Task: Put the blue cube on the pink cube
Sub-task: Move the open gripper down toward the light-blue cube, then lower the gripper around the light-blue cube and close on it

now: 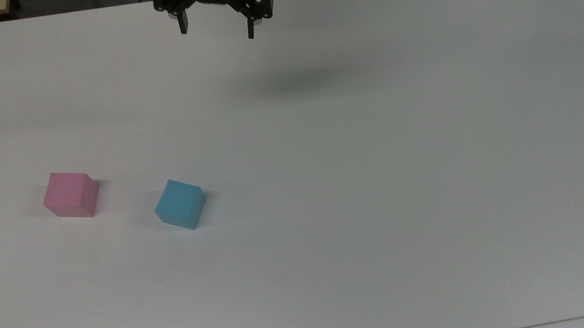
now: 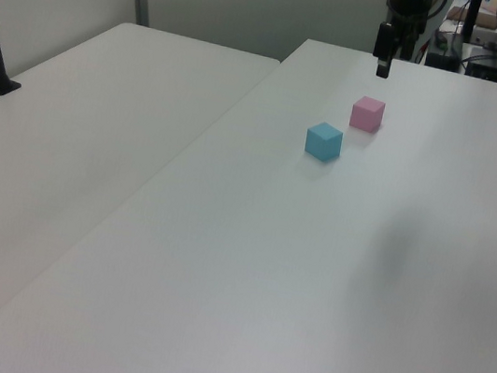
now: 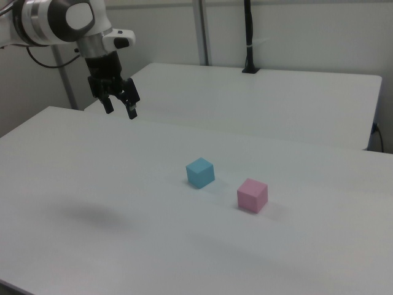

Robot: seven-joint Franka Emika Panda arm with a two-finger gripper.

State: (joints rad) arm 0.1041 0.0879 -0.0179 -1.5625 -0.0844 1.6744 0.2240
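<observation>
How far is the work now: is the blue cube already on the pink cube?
Nothing looks done yet. The blue cube sits on the white table, beside the pink cube and apart from it. The hand is open and empty, high above the table and away from both cubes. Left: reach the blue cube, grasp it, lift it and set it on the pink one.

The blue cube [image 1: 180, 204] has plain, matt faces with no gloss, and looks like painted wood or foam; which one cannot be told. The pink cube [image 1: 71, 194] has the same dull, smooth finish. The table [image 1: 381, 176] top is a smooth white laminate-like surface with a faint sheen. The gripper [image 3: 120, 109] is matt black, hard plastic or metal, below a glossy white arm shell [image 3: 55, 18].
</observation>
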